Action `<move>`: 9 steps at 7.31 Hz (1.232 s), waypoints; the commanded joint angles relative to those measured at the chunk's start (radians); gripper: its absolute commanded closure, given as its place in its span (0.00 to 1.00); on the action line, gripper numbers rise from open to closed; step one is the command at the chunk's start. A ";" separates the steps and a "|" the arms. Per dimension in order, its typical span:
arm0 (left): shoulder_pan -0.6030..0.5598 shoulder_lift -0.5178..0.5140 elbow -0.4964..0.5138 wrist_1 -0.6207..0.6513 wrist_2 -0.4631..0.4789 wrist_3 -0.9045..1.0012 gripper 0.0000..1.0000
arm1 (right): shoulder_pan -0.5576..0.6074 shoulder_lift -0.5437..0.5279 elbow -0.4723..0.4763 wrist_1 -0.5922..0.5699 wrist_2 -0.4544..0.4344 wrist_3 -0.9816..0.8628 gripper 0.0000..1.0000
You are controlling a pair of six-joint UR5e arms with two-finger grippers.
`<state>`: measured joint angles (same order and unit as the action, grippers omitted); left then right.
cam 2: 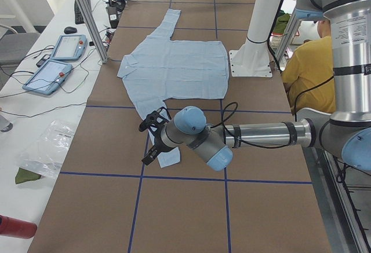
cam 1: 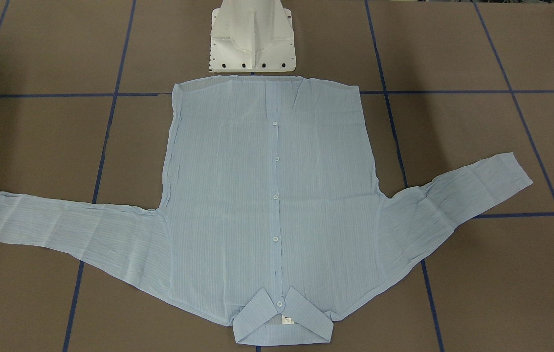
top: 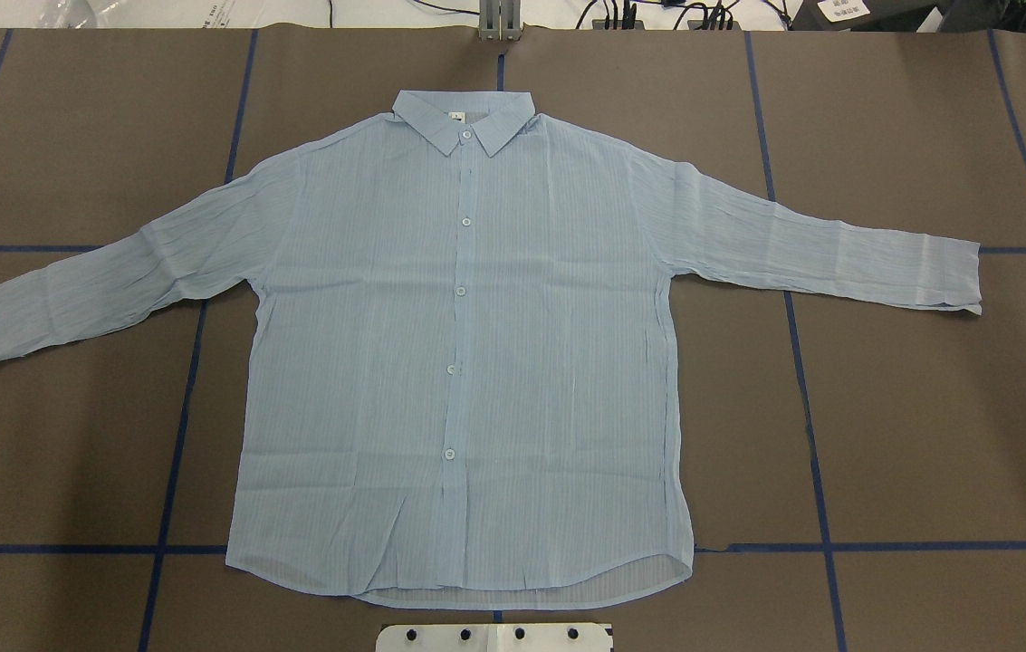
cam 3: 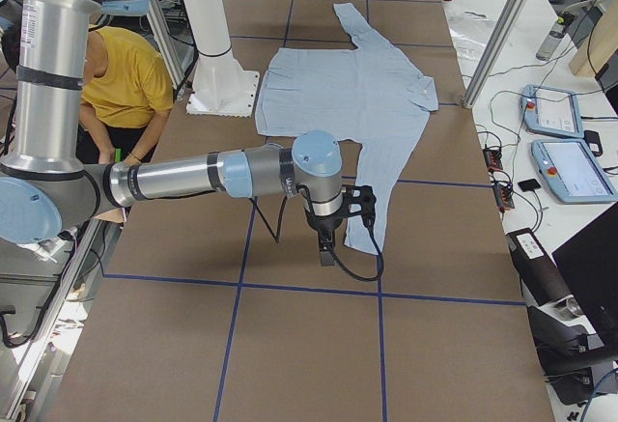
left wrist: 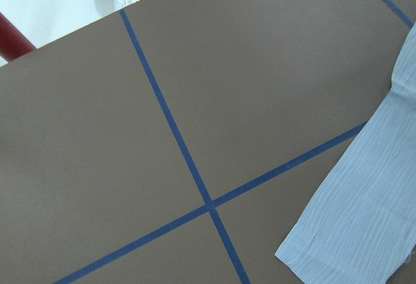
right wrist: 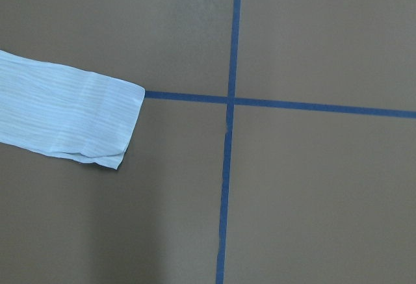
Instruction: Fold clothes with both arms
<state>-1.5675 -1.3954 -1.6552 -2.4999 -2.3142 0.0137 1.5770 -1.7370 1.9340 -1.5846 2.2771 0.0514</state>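
Observation:
The pale blue striped shirt (top: pixel 467 362) lies flat and buttoned on the brown table, collar away from the robot, both sleeves spread out; it also shows in the front view (cam 1: pixel 272 195). In the left side view my left gripper (cam 2: pixel 149 149) hangs over the near sleeve's cuff (cam 2: pixel 169 157); it is open. In the right side view my right gripper (cam 3: pixel 328 248) hangs beside the other cuff (cam 3: pixel 365 234); it is open. The wrist views show each cuff (left wrist: pixel 357 219) (right wrist: pixel 65 115) but no fingers.
The white pedestal base (cam 1: pixel 252 39) stands at the shirt's hem. Blue tape lines (top: pixel 802 362) grid the table. A person in yellow (cam 2: pixel 310 68) sits behind the robot. Teach pendants (cam 2: pixel 58 62) and a plastic bag (cam 2: pixel 46 149) lie on the side bench.

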 commanded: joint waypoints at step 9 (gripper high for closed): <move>-0.006 -0.158 0.055 0.019 -0.001 -0.031 0.00 | -0.373 0.304 -0.667 0.962 -0.133 0.565 0.02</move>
<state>-1.5738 -1.5540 -1.5998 -2.4805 -2.3145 -0.0174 1.2357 -1.4496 1.3136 -0.6716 2.1559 0.5903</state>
